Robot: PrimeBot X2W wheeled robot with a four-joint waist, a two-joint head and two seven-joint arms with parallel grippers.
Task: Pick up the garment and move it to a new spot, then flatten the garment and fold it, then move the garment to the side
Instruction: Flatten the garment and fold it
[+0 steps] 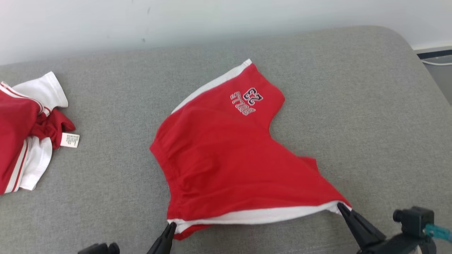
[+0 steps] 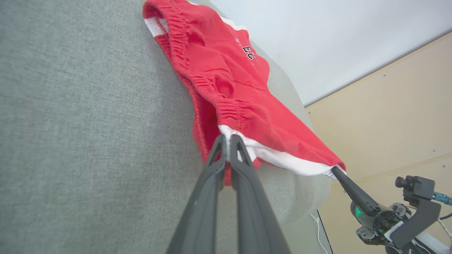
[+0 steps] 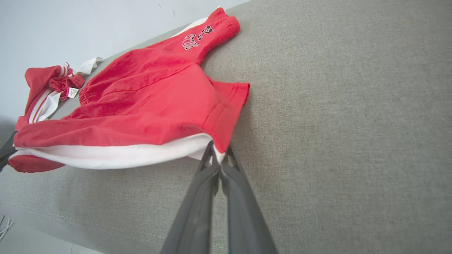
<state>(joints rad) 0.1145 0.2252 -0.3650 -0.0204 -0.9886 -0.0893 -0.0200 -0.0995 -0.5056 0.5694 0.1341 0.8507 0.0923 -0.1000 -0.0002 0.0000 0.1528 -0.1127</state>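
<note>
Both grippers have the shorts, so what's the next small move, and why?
Probably lower both grippers together, edge taut: the left gripper and right gripper pinch the near edge of the shorts, lifted, while the rest lies on the cushion.

**Red, white and grey**

The garment (image 1: 226, 158) at centre frame is bright red with a white side band, and its lettering (image 1: 247, 100) is white outlined in navy. The cushion (image 1: 353, 106) is flecked grey and the wall (image 1: 176, 17) is off-white. At the left edge, a second garment (image 1: 17, 141) is red with white panels, thin stripes and a white label (image 1: 69, 140). Along the bottom edge, the left gripper (image 1: 171, 226) and right gripper (image 1: 342, 207) are black.
</note>
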